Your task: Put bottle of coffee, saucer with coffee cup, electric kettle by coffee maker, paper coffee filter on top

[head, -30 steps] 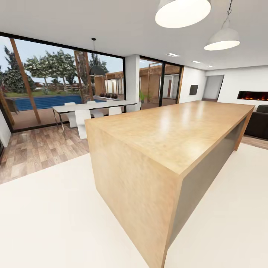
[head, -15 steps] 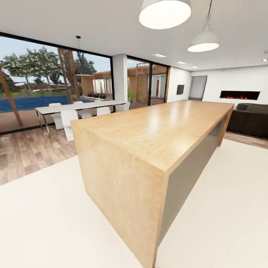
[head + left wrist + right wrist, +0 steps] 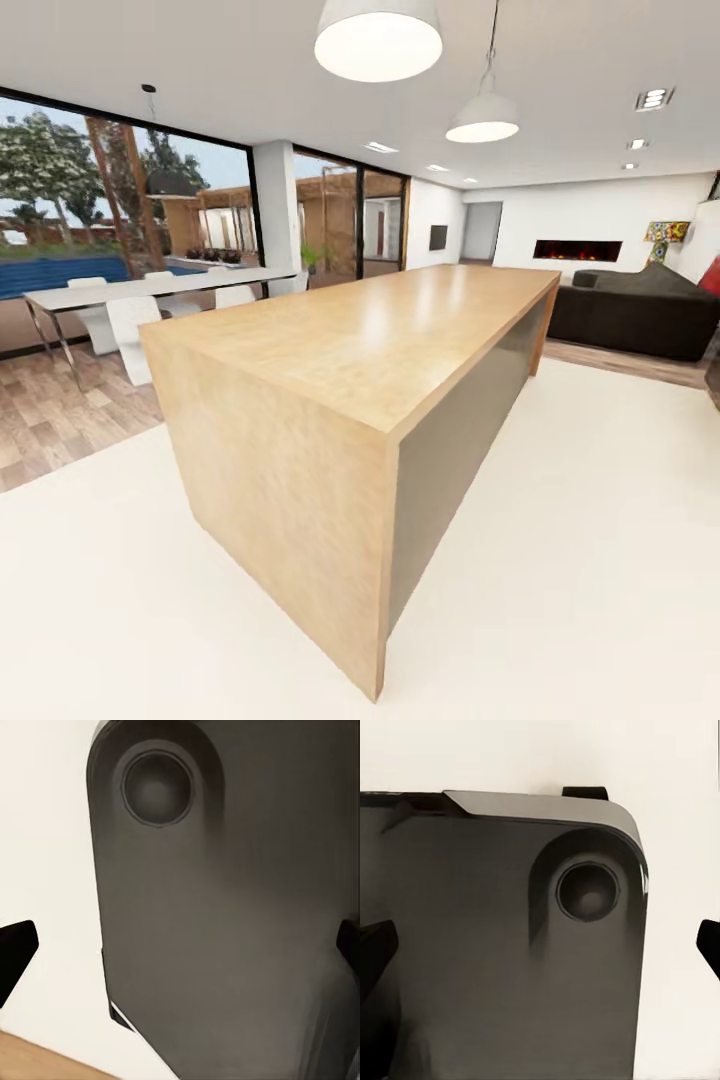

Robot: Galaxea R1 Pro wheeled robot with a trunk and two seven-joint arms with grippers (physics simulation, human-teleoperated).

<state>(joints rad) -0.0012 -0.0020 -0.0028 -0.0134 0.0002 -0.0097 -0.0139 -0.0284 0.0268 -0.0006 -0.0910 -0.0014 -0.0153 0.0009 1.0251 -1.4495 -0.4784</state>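
My left gripper [image 3: 180, 949] is open in the left wrist view, its dark fingertips [image 3: 15, 954] at the two sides of the picture with nothing held between them. Behind it lies a dark grey part of my own body [image 3: 225, 907] over pale floor. My right gripper [image 3: 540, 949] is also open, its fingertips [image 3: 373, 952] wide apart above a dark grey body panel [image 3: 495, 945]. In the head view a long light-wood kitchen island [image 3: 380, 340] stands straight ahead.
White floor [image 3: 600, 550] runs along both sides of the island. A white dining table [image 3: 150, 287] with white chairs stands at the left by the glass wall. A dark sofa [image 3: 640, 310] and a wall fireplace [image 3: 577, 250] are at the far right. Two pendant lamps [image 3: 378, 40] hang overhead.
The head camera has turned to the right: the island and dining table have slid left in the picture, and the sofa and fireplace have come further into view.
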